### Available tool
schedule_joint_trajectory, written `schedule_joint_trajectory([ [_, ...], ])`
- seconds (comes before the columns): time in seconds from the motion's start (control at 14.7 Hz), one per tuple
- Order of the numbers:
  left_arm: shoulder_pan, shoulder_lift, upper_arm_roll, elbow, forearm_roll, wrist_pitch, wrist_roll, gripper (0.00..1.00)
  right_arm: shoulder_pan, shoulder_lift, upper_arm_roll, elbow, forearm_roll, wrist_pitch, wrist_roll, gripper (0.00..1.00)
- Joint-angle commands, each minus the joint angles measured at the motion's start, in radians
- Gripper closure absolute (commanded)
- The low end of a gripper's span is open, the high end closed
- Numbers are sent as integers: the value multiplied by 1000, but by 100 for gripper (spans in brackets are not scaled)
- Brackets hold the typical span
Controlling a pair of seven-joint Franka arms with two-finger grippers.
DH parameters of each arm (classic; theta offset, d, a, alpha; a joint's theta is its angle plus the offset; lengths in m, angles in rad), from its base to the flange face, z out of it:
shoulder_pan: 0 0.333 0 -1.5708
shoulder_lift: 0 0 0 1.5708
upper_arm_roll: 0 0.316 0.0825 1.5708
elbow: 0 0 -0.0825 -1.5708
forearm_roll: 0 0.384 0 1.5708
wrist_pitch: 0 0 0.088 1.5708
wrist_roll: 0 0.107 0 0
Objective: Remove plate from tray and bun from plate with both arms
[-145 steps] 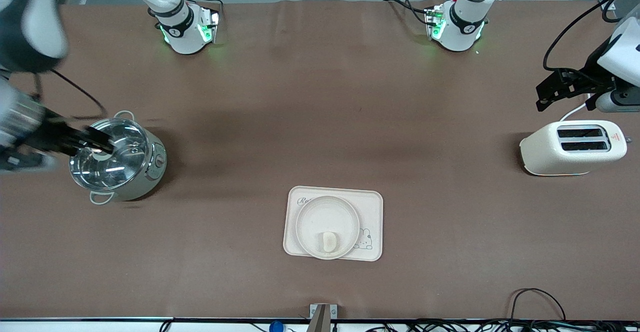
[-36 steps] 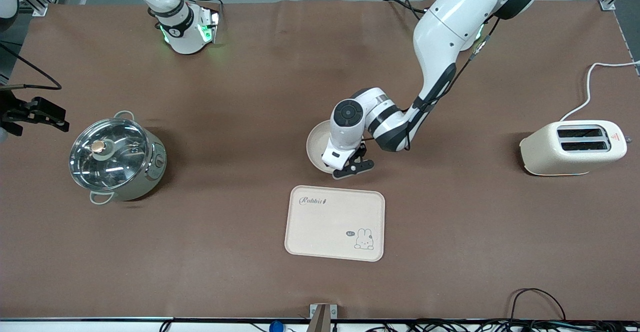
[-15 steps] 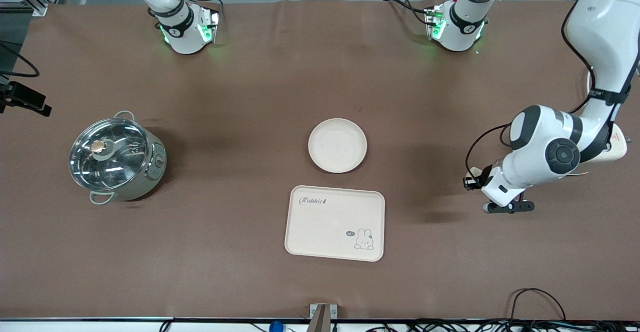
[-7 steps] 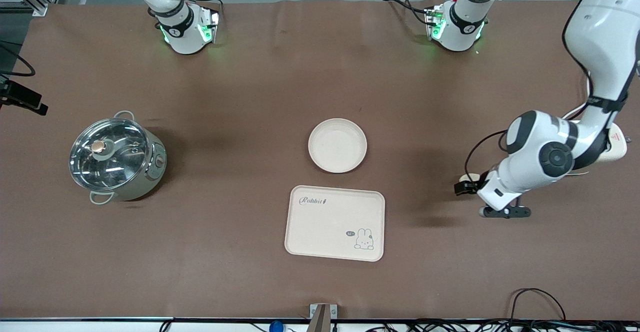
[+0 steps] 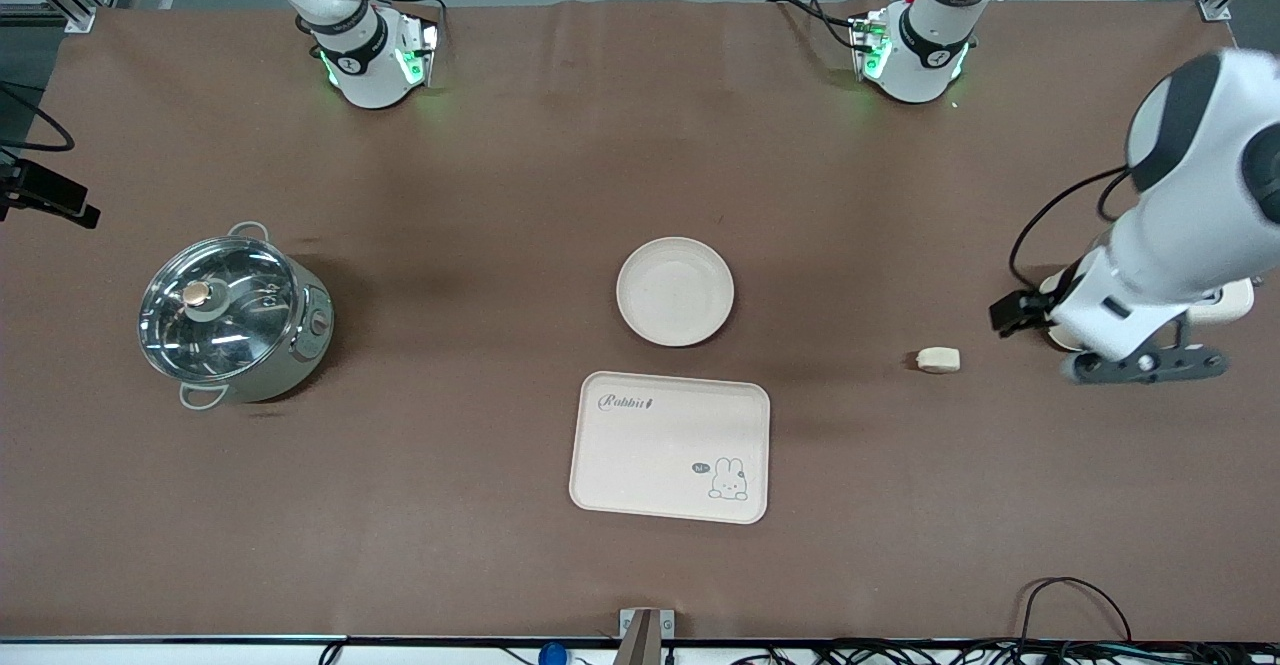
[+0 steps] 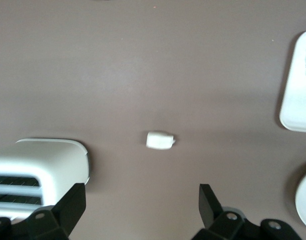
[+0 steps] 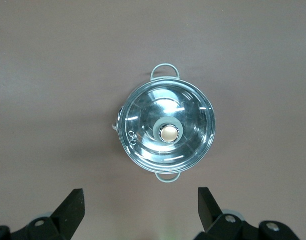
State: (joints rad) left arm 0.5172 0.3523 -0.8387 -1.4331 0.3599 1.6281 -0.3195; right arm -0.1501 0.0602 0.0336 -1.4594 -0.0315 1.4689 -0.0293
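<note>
Pale cream oblong bun [image 5: 938, 359] lies on brown table [image 5: 500, 195].

Even, fairly bright overhead light falls on the brown table [image 5: 500, 195], leaving soft, short shadows beside the plate [image 5: 675, 291] and the tray [image 5: 669, 447]. The pot [image 5: 232, 320] throws a darker shadow toward the plate, and its glass lid glares with white streaks (strongest in the right wrist view). The left arm [image 5: 1190, 235] is smeared by motion blur. The bun [image 6: 159, 140] looks soft-edged and washed out in the left wrist view.
</note>
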Motion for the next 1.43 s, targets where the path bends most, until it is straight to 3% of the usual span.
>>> schedule_joint_trajectory([
  [0.0,49,-102,7,26,-96,-50,127,0,-10,-14,12,-9,16,8,3,0],
  [0.14,-7,-179,109,29,-177,-120,148,0,-9,-14,12,-10,18,8,3,0],
  [0.41,-378,-311,566,-10,-263,-172,207,0,15,-14,15,-15,24,7,5,0],
  [0.55,-526,-349,750,-64,-323,-137,217,0,26,-14,14,-15,24,10,6,0],
  [0.61,-581,-384,810,-105,-337,-96,221,0,26,-14,14,-15,25,5,6,0],
  [0.82,-660,-490,871,-269,-338,51,223,0,23,-16,9,-21,25,-2,6,0],
  [1.36,-643,-409,869,-156,-338,32,218,0,10,-19,12,-56,54,10,6,0],
])
